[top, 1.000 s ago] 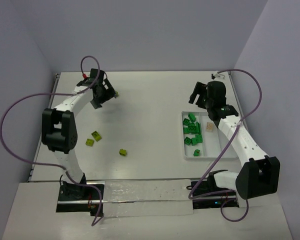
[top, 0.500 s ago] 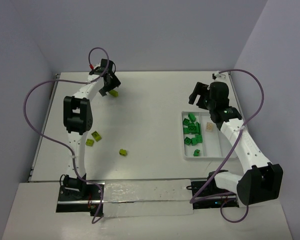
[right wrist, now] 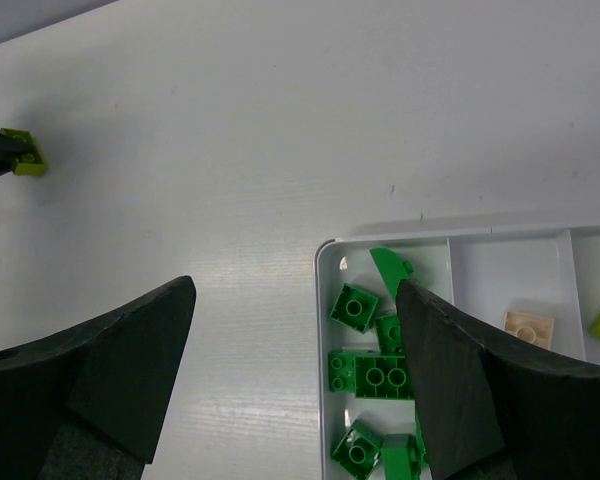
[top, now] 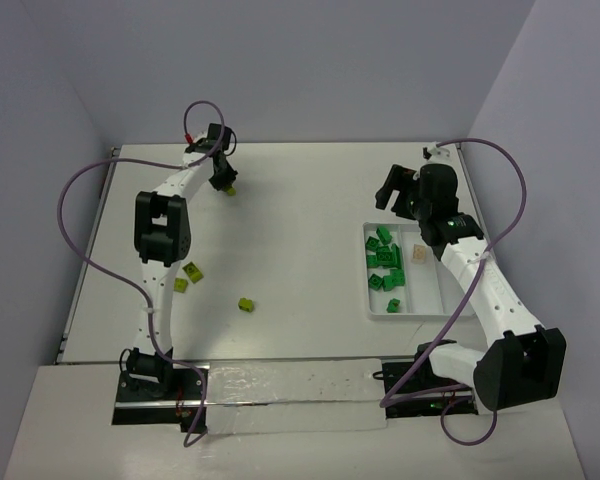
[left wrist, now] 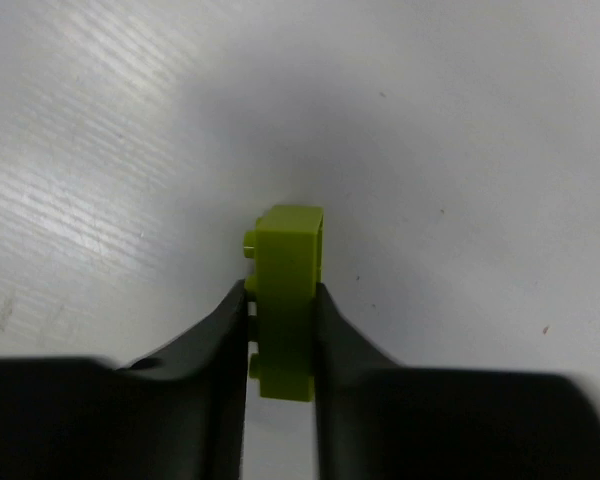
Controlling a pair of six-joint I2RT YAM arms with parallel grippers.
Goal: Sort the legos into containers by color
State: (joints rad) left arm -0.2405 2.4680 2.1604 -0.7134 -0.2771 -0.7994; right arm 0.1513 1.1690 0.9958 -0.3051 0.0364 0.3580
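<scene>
The left wrist view shows the left gripper (left wrist: 280, 300) pinching the yellow-green brick (left wrist: 290, 240); the right wrist view shows the right gripper (right wrist: 295, 290) spread wide above the tray (right wrist: 321, 320)

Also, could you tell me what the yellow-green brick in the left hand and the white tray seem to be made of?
Yellow-green brick: likely hard moulded plastic, smooth satin finish, judging by its crisp edges and studs. White tray: probably thin plastic, faintly glossy, with moulded dividers.

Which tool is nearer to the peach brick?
Right. The right tool hovers by the tray's far end, near the peach brick; the left tool is across the table.
</scene>
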